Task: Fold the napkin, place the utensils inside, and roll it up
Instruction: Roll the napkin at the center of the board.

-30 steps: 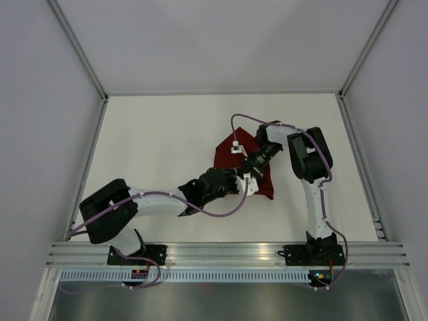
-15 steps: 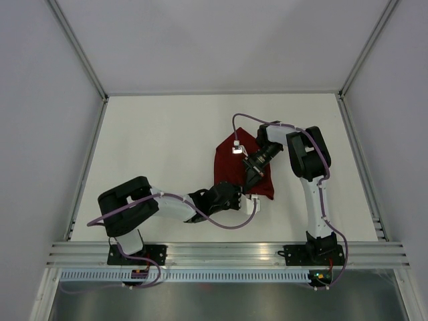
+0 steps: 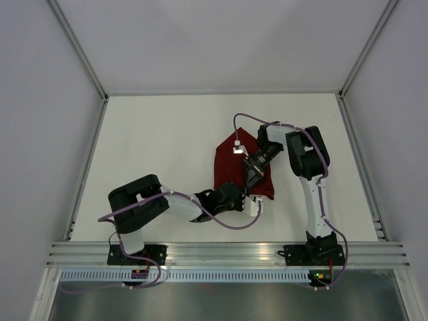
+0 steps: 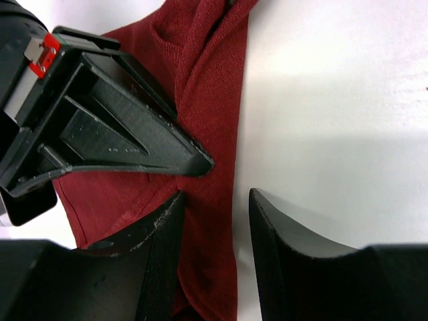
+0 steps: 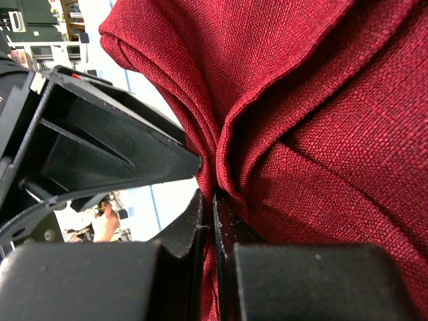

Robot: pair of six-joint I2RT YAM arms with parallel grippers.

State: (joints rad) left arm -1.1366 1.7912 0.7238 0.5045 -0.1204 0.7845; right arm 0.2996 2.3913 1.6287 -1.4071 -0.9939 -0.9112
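Observation:
The dark red napkin (image 3: 229,166) lies crumpled on the white table, right of centre. My right gripper (image 3: 251,182) is shut on a raised fold of the napkin (image 5: 321,134); in the right wrist view its jaws (image 5: 208,204) pinch the cloth between them. My left gripper (image 3: 246,195) is open at the napkin's near edge. In the left wrist view (image 4: 217,195) its jaws straddle the napkin's (image 4: 207,87) edge, one finger over cloth and one over bare table. The right gripper's finger (image 4: 134,140) sits just ahead of it. The fork is not in view.
The white table (image 3: 154,147) is walled by grey panels at the back and both sides. An aluminium rail (image 3: 221,254) runs along the near edge. A purple cable (image 3: 244,119) loops over the napkin from the right arm.
My left gripper has come down close to the table, moving only a little toward the near edge. My right gripper has stayed shut on the fold, hardly moving.

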